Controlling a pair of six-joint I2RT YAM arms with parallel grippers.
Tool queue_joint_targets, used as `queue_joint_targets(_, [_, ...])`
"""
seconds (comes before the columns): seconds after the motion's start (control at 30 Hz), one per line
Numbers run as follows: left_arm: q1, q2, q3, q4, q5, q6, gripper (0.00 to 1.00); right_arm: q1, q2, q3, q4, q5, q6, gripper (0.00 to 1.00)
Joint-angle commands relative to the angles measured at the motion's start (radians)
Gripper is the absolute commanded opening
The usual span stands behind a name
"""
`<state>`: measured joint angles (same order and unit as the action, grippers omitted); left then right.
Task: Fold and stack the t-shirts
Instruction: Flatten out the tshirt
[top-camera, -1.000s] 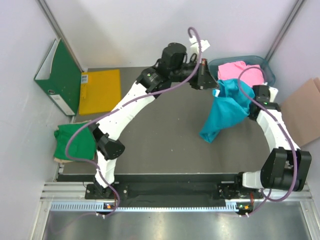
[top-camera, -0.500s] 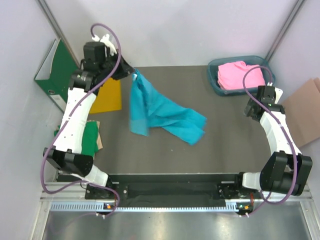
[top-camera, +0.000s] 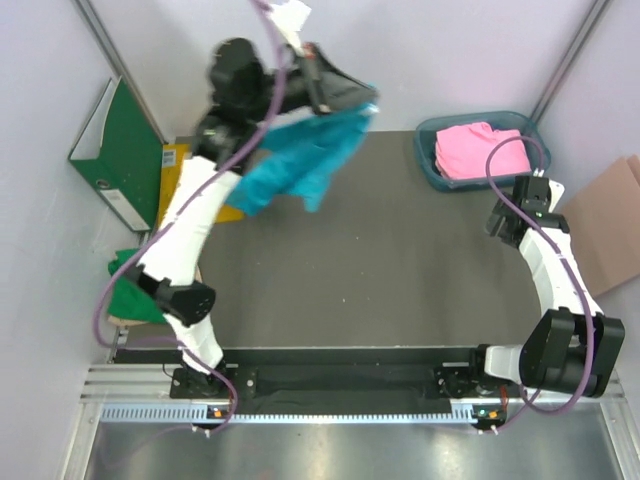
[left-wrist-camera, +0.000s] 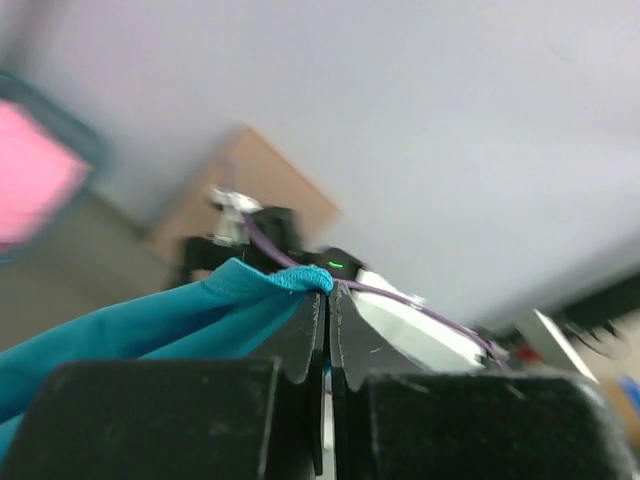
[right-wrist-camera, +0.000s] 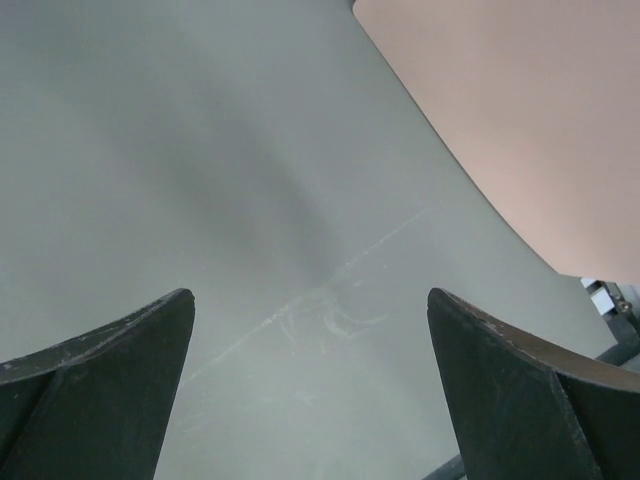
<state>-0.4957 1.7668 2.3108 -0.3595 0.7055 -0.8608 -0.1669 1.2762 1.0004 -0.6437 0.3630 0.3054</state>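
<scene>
My left gripper (top-camera: 362, 98) is raised high over the back of the table and is shut on a corner of the turquoise-blue t-shirt (top-camera: 300, 160), which hangs bunched in the air below it. In the left wrist view the jaws (left-wrist-camera: 328, 292) are pressed together with the turquoise cloth (left-wrist-camera: 150, 325) pinched between them. The pink t-shirt (top-camera: 473, 150) lies in a blue bin (top-camera: 430, 165) at the back right. The green t-shirt (top-camera: 128, 295) lies at the left edge, partly behind my left arm. My right gripper (top-camera: 528, 198) is open and empty (right-wrist-camera: 310, 300), beside the bin.
A green binder (top-camera: 118, 150) stands at the back left with a yellow envelope (top-camera: 182, 180) lying next to it. A cardboard sheet (top-camera: 612, 225) leans at the right wall; it also shows in the right wrist view (right-wrist-camera: 530, 110).
My left arm has swung up and to the right from the back left corner, lifting the turquoise shirt fully off the table. The right arm has barely moved.
</scene>
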Motion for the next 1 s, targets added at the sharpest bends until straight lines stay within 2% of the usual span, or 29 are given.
queue_joint_targets(0.0, [-0.154,0.132,0.096,0.396,0.239,-0.292,0.0,-0.003,-0.057,-0.026,0.009,-0.007,0.026,1.0])
queue_joint_targets(0.13, [-0.169,0.194,0.182,0.562,0.29,-0.447,0.0,0.0,-0.074,-0.058,0.009,-0.016,0.035,1.0])
queue_joint_targets(0.27, [-0.078,0.094,0.13,0.484,0.25,-0.371,0.0,0.004,-0.089,-0.085,0.012,-0.015,0.043,1.0])
queue_joint_targets(0.37, [0.066,-0.053,-0.074,0.435,0.18,-0.293,0.0,0.009,-0.09,-0.097,0.012,-0.016,0.047,0.99])
queue_joint_targets(0.4, [0.141,-0.087,-0.194,0.401,0.161,-0.265,0.0,0.01,-0.09,-0.098,0.012,-0.015,0.052,1.0])
queue_joint_targets(0.47, [0.195,-0.177,-0.318,0.322,0.103,-0.163,0.0,0.015,-0.089,-0.103,0.012,-0.013,0.052,1.0])
queue_joint_targets(0.5, [0.238,-0.205,-0.443,0.248,0.085,-0.127,0.0,0.015,-0.087,-0.103,0.015,-0.013,0.055,1.0])
queue_joint_targets(0.53, [0.25,-0.231,-0.515,0.231,0.071,-0.062,0.0,0.017,-0.084,-0.102,0.018,-0.013,0.055,1.0])
queue_joint_targets(0.57, [0.275,-0.275,-0.65,0.197,0.031,-0.029,0.0,0.02,-0.078,-0.095,0.015,-0.013,0.055,1.0])
queue_joint_targets(0.63, [0.287,-0.314,-0.794,0.142,-0.004,0.058,0.0,0.023,-0.06,-0.086,0.019,-0.012,0.054,1.0])
queue_joint_targets(0.67, [0.29,-0.344,-0.929,0.113,-0.073,0.086,0.0,0.027,-0.054,-0.074,0.019,-0.01,0.051,1.0])
queue_joint_targets(0.77, [0.293,-0.374,-1.193,0.081,-0.144,0.16,0.0,0.038,-0.023,-0.049,0.018,-0.009,0.046,1.0])
queue_joint_targets(0.87, [0.307,-0.342,-1.347,-0.022,-0.286,0.219,0.0,0.05,0.002,-0.029,0.019,-0.007,0.041,1.0])
queue_joint_targets(0.97, [0.341,-0.288,-1.348,-0.226,-0.456,0.266,0.0,0.063,0.015,-0.022,0.024,-0.006,0.037,1.0])
